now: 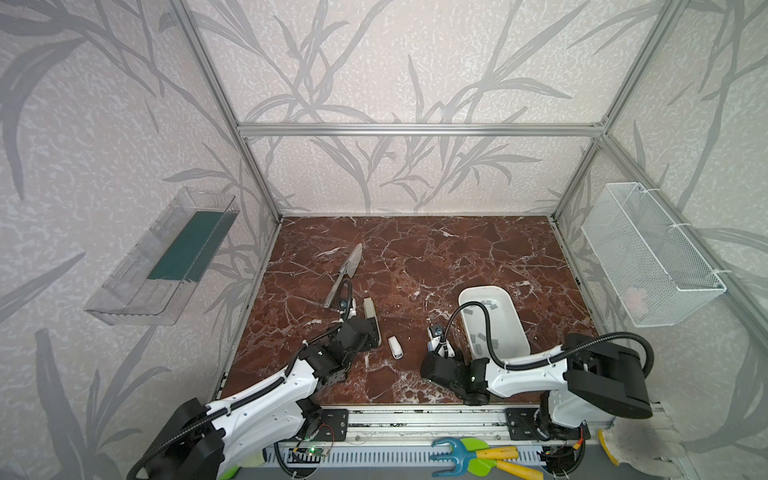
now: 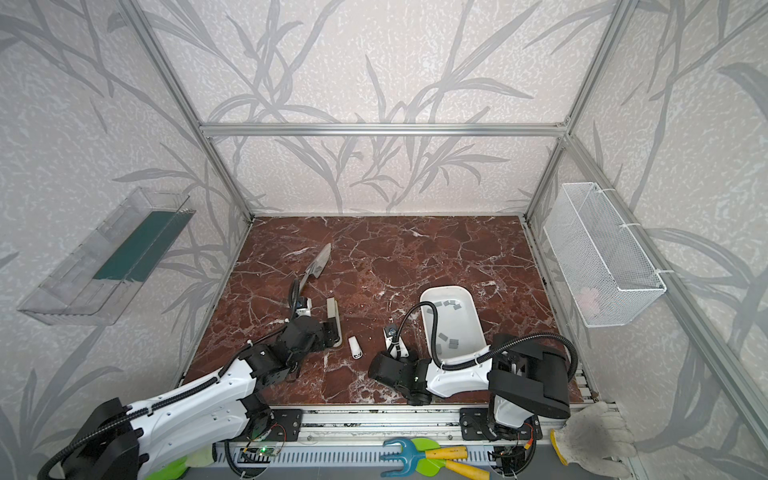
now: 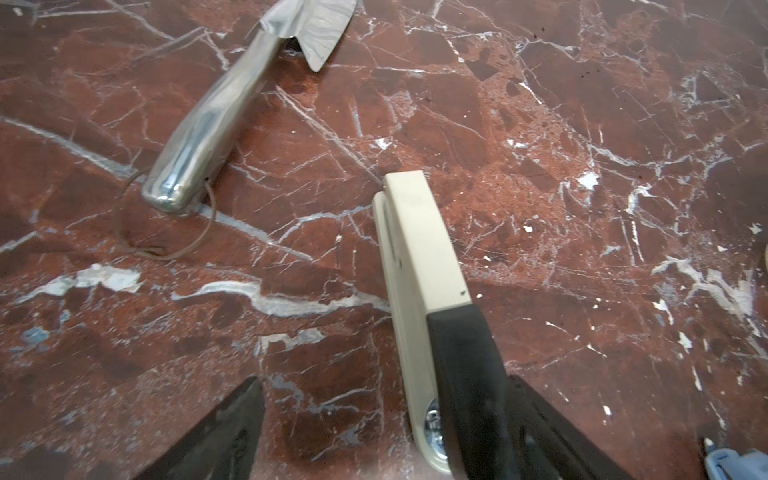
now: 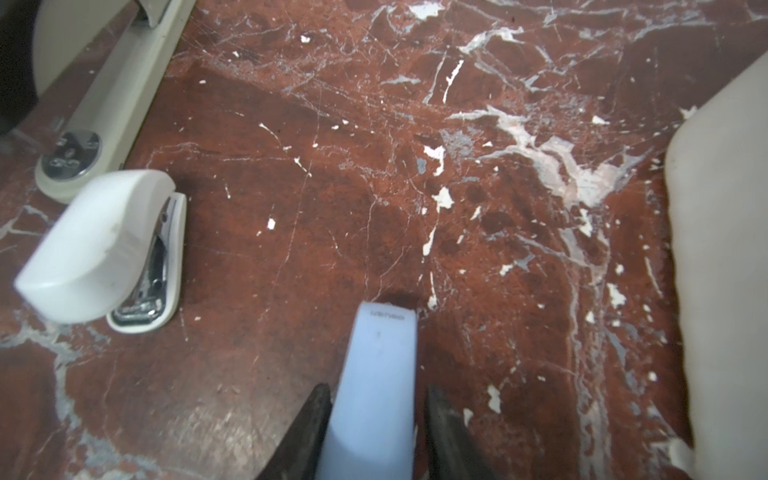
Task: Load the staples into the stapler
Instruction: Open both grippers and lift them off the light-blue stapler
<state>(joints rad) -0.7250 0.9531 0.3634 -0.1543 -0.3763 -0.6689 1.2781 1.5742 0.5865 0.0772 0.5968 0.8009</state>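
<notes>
In both top views the left arm (image 1: 332, 353) covers half of the beige stapler (image 1: 369, 308). Staples (image 2: 453, 343): too small to count. Right wrist view: blue stapler (image 4: 376, 374) cut off at the frame edge; contact with the right claw (image 4: 377, 399) indeterminate

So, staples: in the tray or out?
In. Grey staples lie loose inside the white tray in both top views; none visible elsewhere.

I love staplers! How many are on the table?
3: a beige stapler inside the open left gripper, a small white stapler in the middle, a pale blue stapler inside the right gripper.
</notes>
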